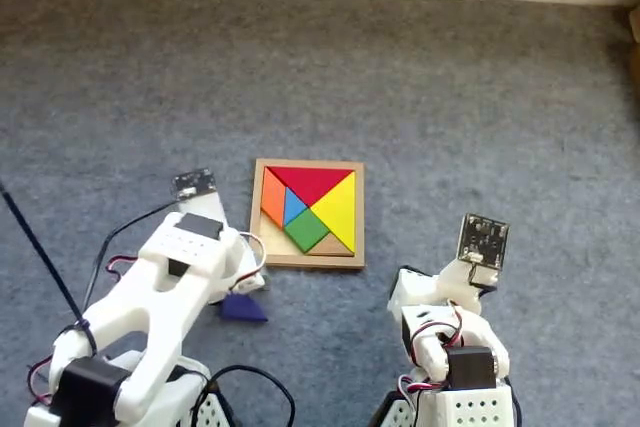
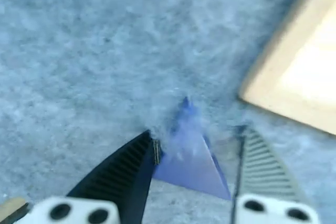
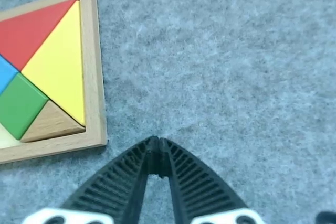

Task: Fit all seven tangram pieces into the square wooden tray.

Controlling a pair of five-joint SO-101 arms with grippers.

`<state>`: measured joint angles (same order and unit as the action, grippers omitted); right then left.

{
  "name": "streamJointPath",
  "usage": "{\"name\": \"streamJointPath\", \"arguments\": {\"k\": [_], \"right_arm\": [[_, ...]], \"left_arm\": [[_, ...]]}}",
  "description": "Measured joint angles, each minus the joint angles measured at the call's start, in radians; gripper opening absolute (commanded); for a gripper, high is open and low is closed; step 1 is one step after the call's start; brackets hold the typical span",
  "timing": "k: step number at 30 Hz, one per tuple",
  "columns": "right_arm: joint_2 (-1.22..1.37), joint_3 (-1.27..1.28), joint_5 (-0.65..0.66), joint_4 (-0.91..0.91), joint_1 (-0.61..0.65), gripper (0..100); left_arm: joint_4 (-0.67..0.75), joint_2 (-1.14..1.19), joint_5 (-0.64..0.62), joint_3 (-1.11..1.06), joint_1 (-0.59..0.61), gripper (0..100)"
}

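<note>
Grey felt covers the table point(image 1: 450, 97) from edge to edge. The left arm point(image 1: 150, 307) stretches forward over it, and the right arm point(image 1: 450, 337) sits folded close to its base.

The square wooden tray point(image 1: 308, 263) lies between the two arms and further out. In my right wrist feed it is off to one side of the right fingers point(image 3: 157, 156), apart from them. Those fingers are pressed together with nothing between them, tips over bare felt.

Inside the tray I see a large red triangle point(image 1: 312, 184) along the far edge and a large yellow triangle point(image 1: 340, 212) along the side nearest the right fingers. An orange piece point(image 1: 272, 199) sits on the opposite side, with a green square point(image 1: 307, 230) and a small blue piece point(image 1: 293, 207) in the middle. Beside the green square is a wood-coloured triangular patch point(image 3: 50, 121). I cannot tell whether that is a piece or bare tray floor.

The purple triangle point(image 1: 243, 309) lies flat on the felt outside the tray, near its closest corner. The left fingers point(image 2: 134, 163) are spread wide around it. The dark finger touches one edge and the pale finger point(image 2: 262, 166) sits just beside the opposite corner.
</note>
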<state>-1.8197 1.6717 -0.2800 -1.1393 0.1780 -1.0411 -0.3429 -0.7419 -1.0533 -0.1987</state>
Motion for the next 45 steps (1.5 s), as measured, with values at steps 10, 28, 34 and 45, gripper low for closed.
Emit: {"name": "streamJointPath", "arguments": {"k": [10, 28, 34, 45], "right_arm": [[0.0, 0.0, 0.0, 0.0, 0.0, 0.8], [0.0, 0.0, 0.0, 0.008, 0.0, 0.8], [0.0, 0.0, 0.0, 0.008, 0.0, 0.8], [0.0, 0.0, 0.0, 0.008, 0.0, 0.8]], "left_arm": [[0.011, 0.008, 0.002, 0.0, -0.012, 2], [-0.359, 0.011, 0.135, 0.239, -0.011, 0], [-0.388, -0.089, 0.344, 0.173, -0.02, 0], [-0.21, -0.261, 0.402, -0.098, -0.413, 1]]}}
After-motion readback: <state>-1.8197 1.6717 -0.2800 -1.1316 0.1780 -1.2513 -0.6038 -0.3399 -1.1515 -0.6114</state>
